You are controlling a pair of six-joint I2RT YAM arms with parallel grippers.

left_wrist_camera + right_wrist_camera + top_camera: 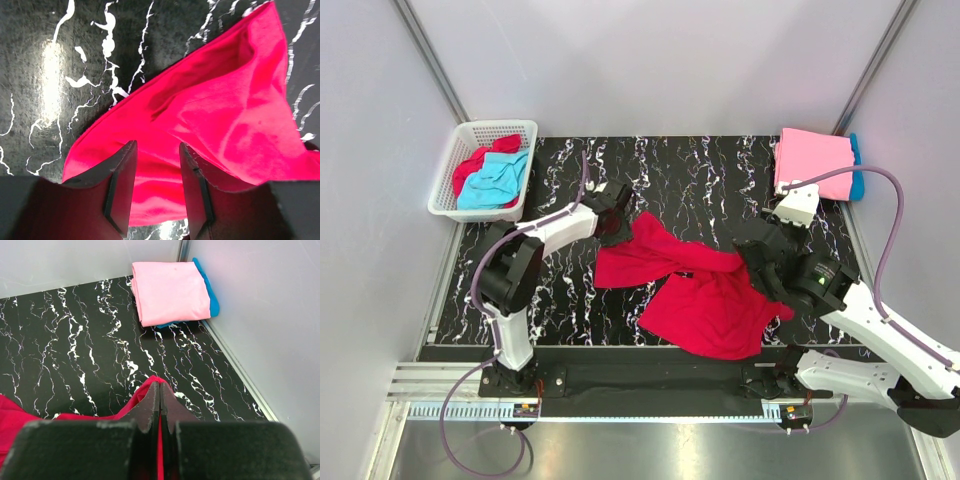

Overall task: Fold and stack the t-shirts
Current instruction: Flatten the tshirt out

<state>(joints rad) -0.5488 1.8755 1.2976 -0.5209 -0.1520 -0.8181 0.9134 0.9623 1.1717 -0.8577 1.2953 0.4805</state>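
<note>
A crimson red t-shirt [705, 295] lies crumpled in the middle of the black marbled table. My left gripper [615, 222] is at the shirt's far left corner; in the left wrist view its jaws [157, 145] stand partly apart, straddling a bunched fold of the red cloth [225, 115]. My right gripper [760, 262] is shut on the shirt's right edge, with red cloth [145, 386] pinched between the closed fingers [160, 385]. At the back right a folded pink t-shirt [812, 160] sits on a folded turquoise one [857, 175].
A white lattice basket [500, 124] at the back left holds a red shirt [470, 170] and a turquoise shirt [498, 182]. Grey walls close in the table on three sides. The folded stack [170, 290] sits against the right wall.
</note>
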